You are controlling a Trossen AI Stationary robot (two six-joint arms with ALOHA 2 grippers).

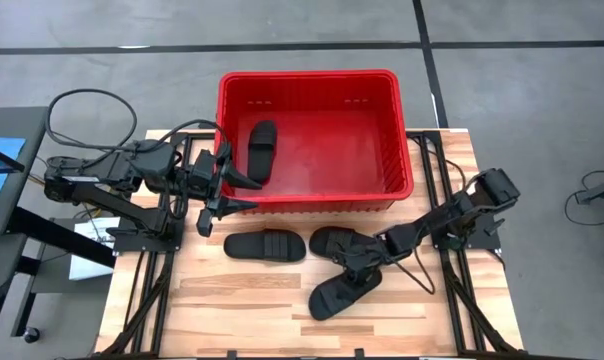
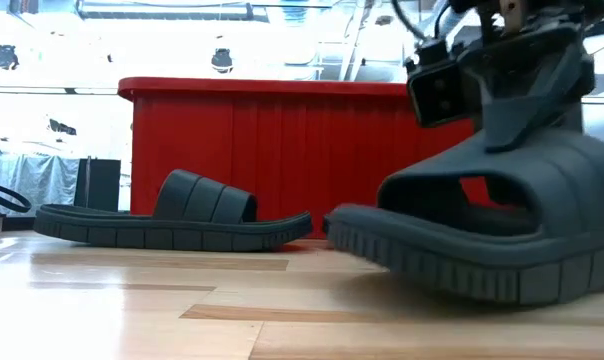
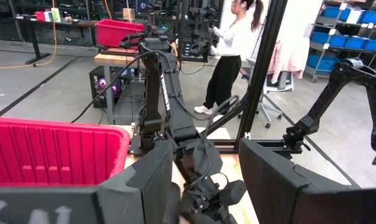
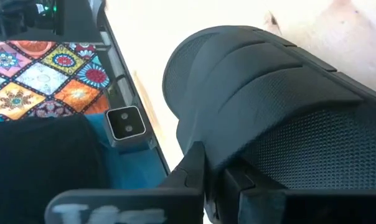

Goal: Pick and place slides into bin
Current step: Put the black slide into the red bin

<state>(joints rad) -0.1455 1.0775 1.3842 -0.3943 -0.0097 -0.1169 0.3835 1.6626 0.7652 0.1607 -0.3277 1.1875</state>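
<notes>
Four black slides are in view. One (image 1: pixel 261 150) lies inside the red bin (image 1: pixel 394 120), on the left part of its flat bottom, lengthwise toward the far wall. The other three are on the wooden table (image 1: pixel 232 300), in front of the bin's near wall. The left one (image 1: pixel 266 245) lies flat with its strap up, apart from the others. The middle one (image 1: pixel 337 240) lies just right of it, partly hidden under the right arm. The nearest one (image 1: pixel 340 292) angles toward the table's near edge, its far end just beside the middle slide.

The right gripper (image 1: pixel 365 262) is down on that nearest slide. In the right wrist view its fingers (image 4: pixel 194 171) are pinched together on the edge of the ribbed strap (image 4: pixel 269 81). In the low view this slide (image 2: pixel 482 240) fills the right side, its sole tilted, with the end toward the middle of the table raised clear of the wood.

The left gripper (image 1: pixel 244 192) hangs at the bin's near left corner, over the rim, with its jaws partly open and nothing between them.

In the left wrist view a person (image 3: pixel 228 50) stands in the room beyond the table, near another red bin (image 3: pixel 116 31) on a far bench.
</notes>
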